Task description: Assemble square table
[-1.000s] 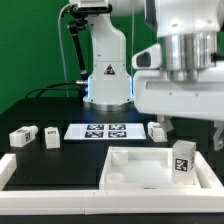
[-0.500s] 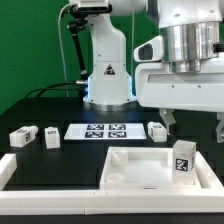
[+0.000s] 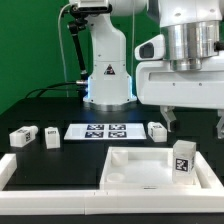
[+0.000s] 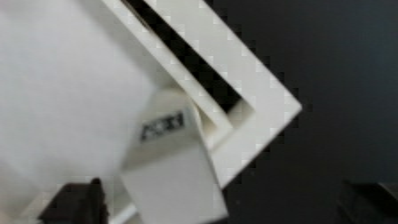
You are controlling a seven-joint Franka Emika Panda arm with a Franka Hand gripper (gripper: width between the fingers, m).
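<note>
Early days, I'd judge: the white plastic square top with raised rim (image 3: 125, 172) lies on the black tabletop (image 3: 40, 112), one small white tagged leg block (image 3: 182, 160) stands in its corner, three other leg blocks (image 3: 52, 137) lie loose behind it, and the jaws hang above, wide open and empty.

Marker board (image 3: 103, 130) flat on black table (image 3: 60, 105); white border rail (image 3: 50, 172) near front edge; green backdrop (image 3: 30, 40) behind.

Your way over the square top (image 3: 135, 165) lies open toward the exterior view's left; an upright leg block (image 3: 182, 160) obstructs its right side, and a second leg block (image 3: 157, 130) sits just behind the rim.
</note>
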